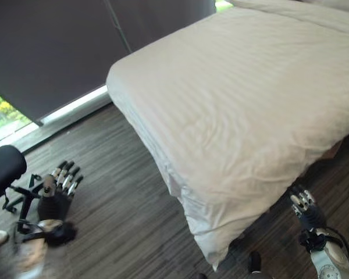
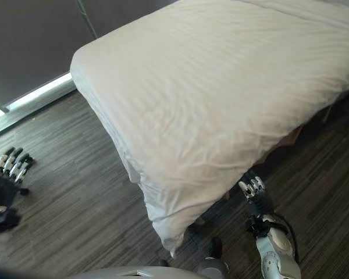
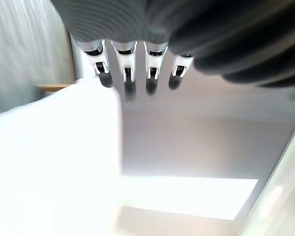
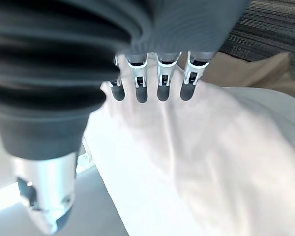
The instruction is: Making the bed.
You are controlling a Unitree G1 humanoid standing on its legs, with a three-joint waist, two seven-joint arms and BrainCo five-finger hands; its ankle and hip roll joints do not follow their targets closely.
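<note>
The bed (image 1: 232,110) looks almost made — its white cover (image 2: 221,99) is spread flat over the top and hangs over the corner, with only soft creases left to smooth. Both hands hang low and hold nothing: the left hand (image 1: 61,186) has its fingers (image 3: 128,73) relaxed and well apart from the cover. The right hand (image 2: 255,195) sits just beside the hanging edge, fingers (image 4: 160,78) loosely straight — the cloth before them looks thin, faintly striped and soft, over a dark striped floor (image 1: 116,197).

Both my hands hang low, holding nothing.
My left hand (image 1: 59,187) sits low on my left side, its fingers (image 3: 127,64) straight and relaxed. My right hand (image 2: 257,195) points forward on my right, fingers (image 4: 162,78) likewise extended in a row.
</note>
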